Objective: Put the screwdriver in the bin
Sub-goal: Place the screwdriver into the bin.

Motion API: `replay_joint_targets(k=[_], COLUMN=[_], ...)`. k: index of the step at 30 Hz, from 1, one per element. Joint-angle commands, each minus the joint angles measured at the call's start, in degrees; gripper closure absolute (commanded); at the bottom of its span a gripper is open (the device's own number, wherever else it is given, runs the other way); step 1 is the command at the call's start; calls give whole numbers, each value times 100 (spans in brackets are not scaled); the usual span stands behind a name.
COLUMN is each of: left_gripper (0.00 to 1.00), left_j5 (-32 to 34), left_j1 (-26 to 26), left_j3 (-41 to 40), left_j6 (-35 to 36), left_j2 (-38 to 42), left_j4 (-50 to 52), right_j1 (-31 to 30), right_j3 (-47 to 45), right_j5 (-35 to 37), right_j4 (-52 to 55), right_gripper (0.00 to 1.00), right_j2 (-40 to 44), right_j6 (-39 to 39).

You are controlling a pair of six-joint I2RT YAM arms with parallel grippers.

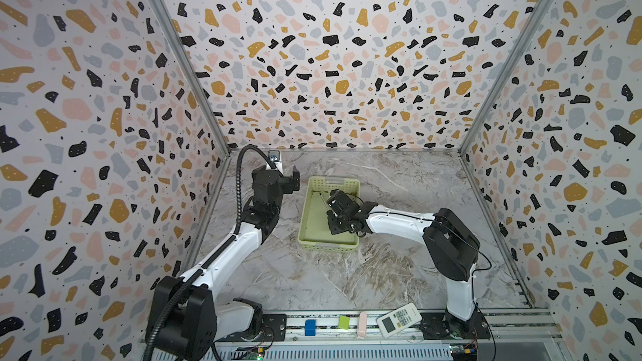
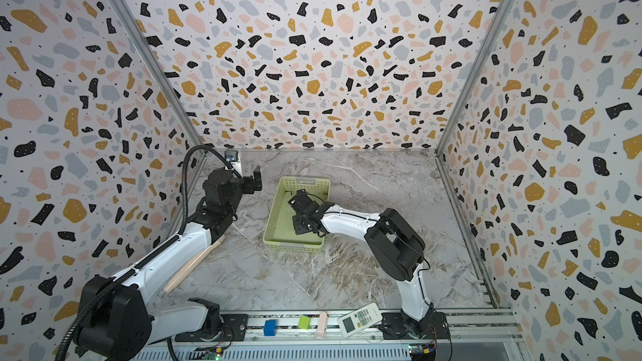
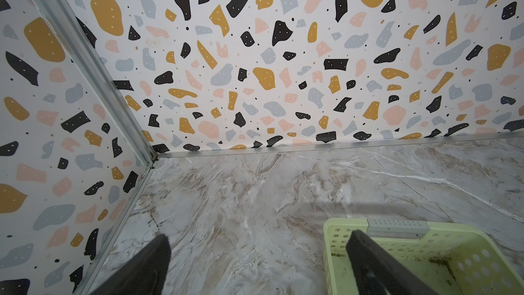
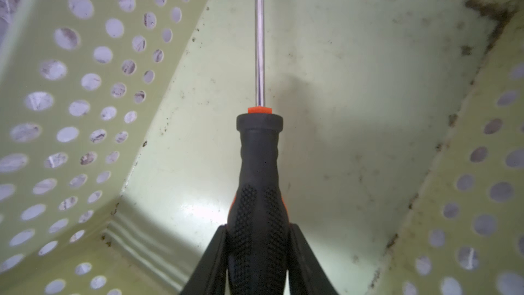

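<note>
The right gripper (image 4: 258, 253) is clamped on the screwdriver (image 4: 259, 166): in the right wrist view its 2 black fingers (image 4: 211, 262) press against both flanks of the knurled black handle, low on the grip, with orange trim showing just above them. The handle runs straight out between the jaws, narrows to a collar with an orange ring, and the thin metal shaft carries on past it, out of the picture. Behind the tool lies the stained, flat floor of the bin (image 4: 354, 52), with perforated walls on both sides, so the screwdriver sits within the bin's walls; whether its tip touches the floor cannot be told.

In both top views the right gripper (image 1: 331, 208) hangs over the middle of the bin (image 1: 314, 182), the arm reaching in from about 4 o'clock. The shaft of the screwdriver (image 1: 322, 200) shows as a thin line pointing toward 11 o'clock from the jaws, over the bin floor.

The left gripper (image 1: 291, 178) hovers at about 9 o'clock of the bin, near its far corner and apart from it. In the left wrist view its 2 dark fingers (image 3: 153, 265) stand wide apart with nothing between them, marble tabletop (image 3: 255, 208) below and a bin corner (image 3: 331, 231) behind 1 finger.

On the front rail lie a blue block (image 1: 310, 327), a green block (image 1: 344, 322), a pink piece (image 1: 362, 324) and a white remote (image 1: 399, 319).
</note>
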State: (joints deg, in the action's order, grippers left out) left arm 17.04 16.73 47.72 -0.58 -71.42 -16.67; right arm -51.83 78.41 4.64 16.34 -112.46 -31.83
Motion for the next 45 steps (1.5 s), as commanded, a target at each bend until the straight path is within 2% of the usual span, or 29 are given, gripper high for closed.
replay_joint_targets(k=[1,14,19,23,33,39,45], left_gripper=[1,1,1,0,1,1,0], left_j5=[72,63,33,-25,-27,-95,-104], left_j1=[23,23,23,23,23,23,23], left_j3=[202,220,235,265,220,187,145], left_j6=[100,47,-1,-34,-89,-78,-88], left_j2=[-5,-15,-29,18,49,74,41], left_j4=[-82,-62,-42,16,29,26,-21], right_j1=[-6,-16,-33,-45,-12,386,1394], right_j3=[170,43,125,162,298,-34,-777], right_j5=[-7,46,142,388,616,628,457], right_j4=[-104,-147,-54,22,21,13,38], right_gripper=[71,59,51,44,37,28,20], right_j2=[75,119,212,493,1523,2372,3445], right_j6=[33,-16,11,50,595,937,1270])
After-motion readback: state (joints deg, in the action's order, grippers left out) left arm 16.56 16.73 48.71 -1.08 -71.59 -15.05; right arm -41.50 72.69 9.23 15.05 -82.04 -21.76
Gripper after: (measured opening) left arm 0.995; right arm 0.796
